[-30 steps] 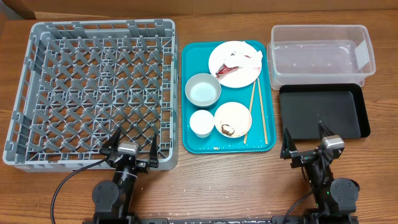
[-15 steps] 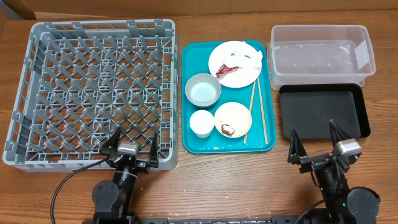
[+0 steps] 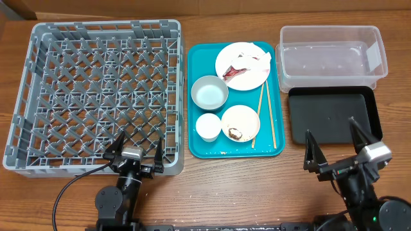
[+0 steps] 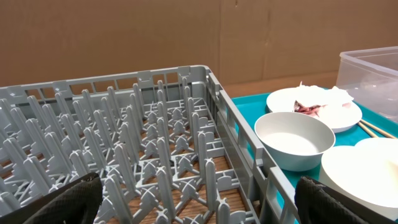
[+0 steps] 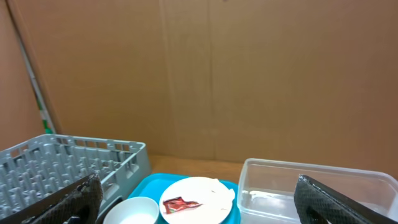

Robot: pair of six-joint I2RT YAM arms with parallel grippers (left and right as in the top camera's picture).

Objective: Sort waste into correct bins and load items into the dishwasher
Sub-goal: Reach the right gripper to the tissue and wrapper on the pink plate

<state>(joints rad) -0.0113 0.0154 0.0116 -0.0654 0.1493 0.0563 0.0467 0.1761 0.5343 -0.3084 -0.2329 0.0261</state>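
Note:
On the teal tray [image 3: 235, 151] sit a pale pink plate [image 3: 242, 66] with a red wrapper [image 3: 236, 70] and white napkin [image 3: 260, 59], a grey-green bowl [image 3: 209, 93], a white cup [image 3: 207, 126], a pinkish bowl [image 3: 240, 122] holding a brown lump [image 3: 234, 134], and two chopsticks [image 3: 270, 119]. The grey dish rack [image 3: 96, 90] is at the left. The clear tub [image 3: 332, 56] and black tray [image 3: 332, 115] are at the right. My left gripper [image 3: 137, 149] is open over the rack's front edge. My right gripper [image 3: 340, 144] is open and empty, raised before the black tray.
The left wrist view shows rack pegs [image 4: 155, 143], the grey-green bowl [image 4: 295, 140] and the plate [image 4: 314, 106]. The right wrist view shows the rack [image 5: 74, 162], plate [image 5: 196, 199] and tub [image 5: 311, 186] from afar. A cardboard wall stands behind the table.
My right gripper has moved right and risen toward the camera, still open. The left arm and all the objects have not moved.

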